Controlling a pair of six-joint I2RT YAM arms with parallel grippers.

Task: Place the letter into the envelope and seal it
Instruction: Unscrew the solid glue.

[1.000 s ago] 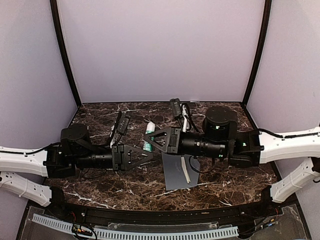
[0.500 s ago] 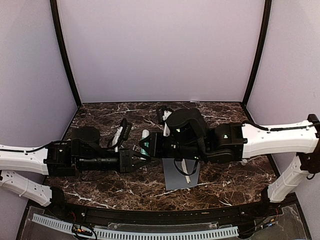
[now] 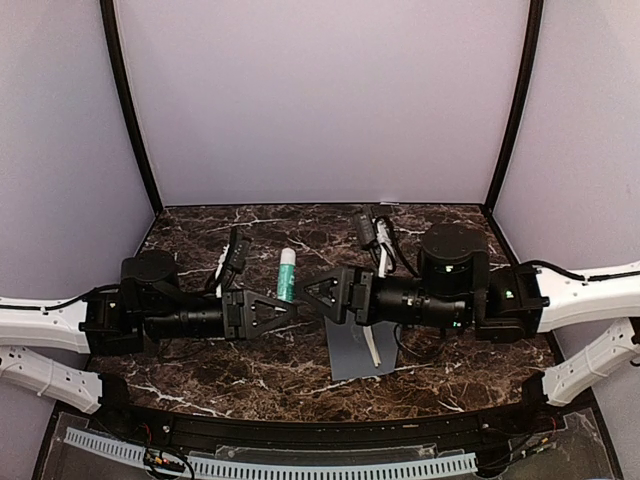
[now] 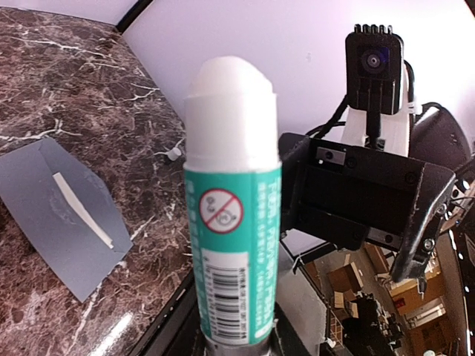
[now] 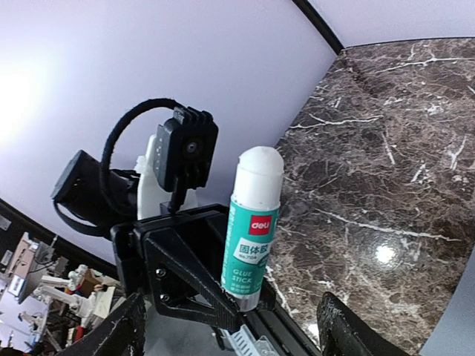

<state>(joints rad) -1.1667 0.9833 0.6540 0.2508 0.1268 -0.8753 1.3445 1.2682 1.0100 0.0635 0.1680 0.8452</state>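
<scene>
A teal glue stick point(image 4: 232, 222) with a white rounded top stands upright in my left gripper point(image 4: 234, 343), which is shut on its base. From above, the glue stick point(image 3: 287, 274) rises between the two grippers. My right gripper point(image 5: 230, 334) is open, its fingers point(image 5: 349, 330) spread wide on either side of the glue stick point(image 5: 252, 230) and clear of it. The grey envelope point(image 3: 360, 350) lies flat on the table under the right arm, with a white strip point(image 4: 82, 210) across it. The letter is not in view.
The marble table point(image 3: 260, 375) is walled by lilac panels on three sides. A black rail point(image 3: 300, 425) runs along the near edge. Both wrists meet at mid-table, with cables looping above the right gripper point(image 3: 314, 294).
My right gripper has opened and let go of the glue stick, and the right arm has moved slightly to the right. The left gripper still holds the stick.
</scene>
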